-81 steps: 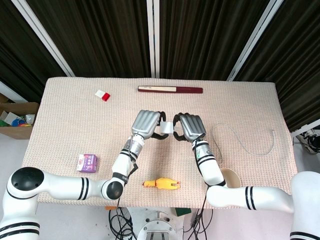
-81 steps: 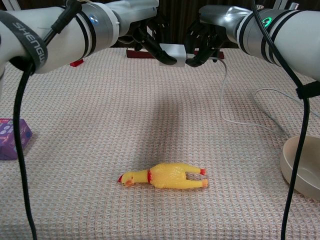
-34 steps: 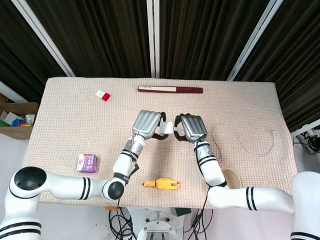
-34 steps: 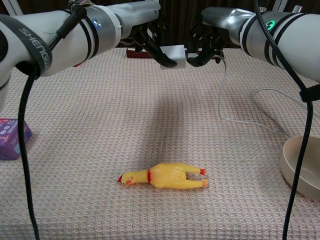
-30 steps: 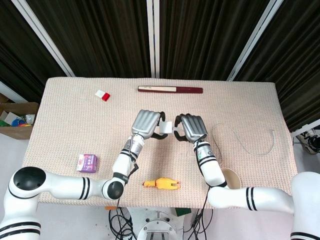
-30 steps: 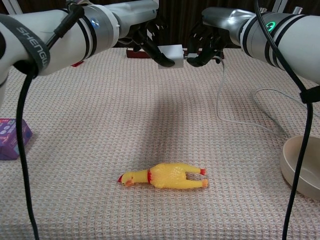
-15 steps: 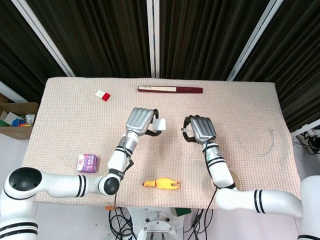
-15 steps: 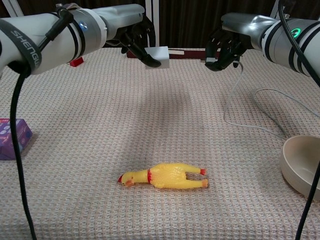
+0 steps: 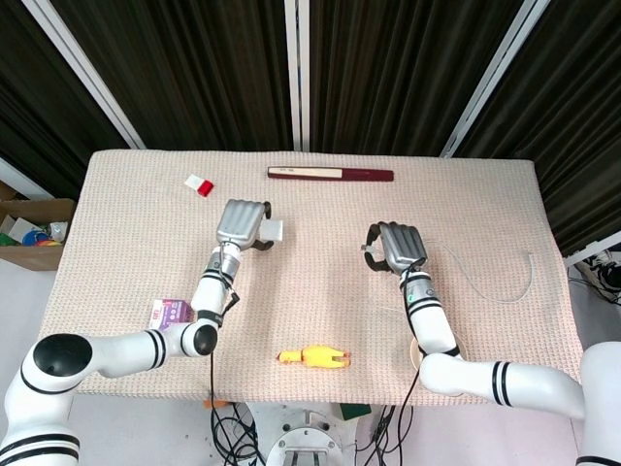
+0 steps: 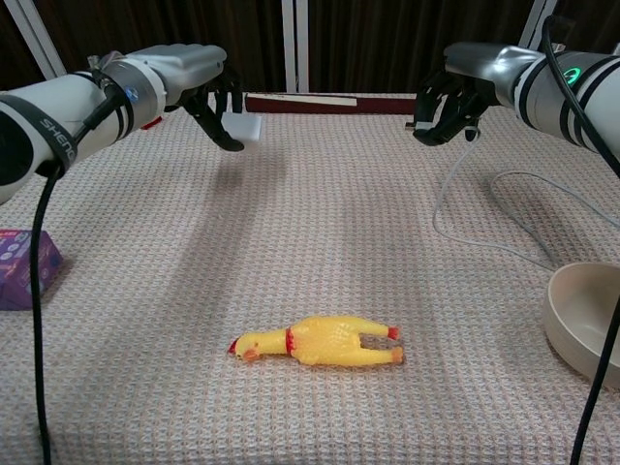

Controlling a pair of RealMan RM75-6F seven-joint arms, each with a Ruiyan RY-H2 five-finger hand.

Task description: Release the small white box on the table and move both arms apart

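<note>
The small white box [image 9: 274, 230] [image 10: 247, 128] hangs above the table, pinched at the fingertips of my left hand [image 9: 243, 223] [image 10: 206, 95] over the table's left-centre. My right hand [image 9: 396, 247] [image 10: 447, 103] is well apart from it on the right, with its fingers curled in and the end of the white cable in them. A wide stretch of woven tablecloth lies between the two hands.
A yellow rubber chicken [image 9: 310, 357] [image 10: 320, 341] lies near the front edge. A purple box [image 9: 170, 316] [image 10: 24, 266] sits front left, a red-and-white block [image 9: 199, 183] back left, a long red box [image 9: 330, 174] at the back. A white cable [image 9: 475, 282] and a beige bowl [image 10: 586, 320] lie right.
The right hand has pulled the cable's plug out of the white box and drawn away to the right. The left hand has carried the box to the left, so the hands now stand far apart.
</note>
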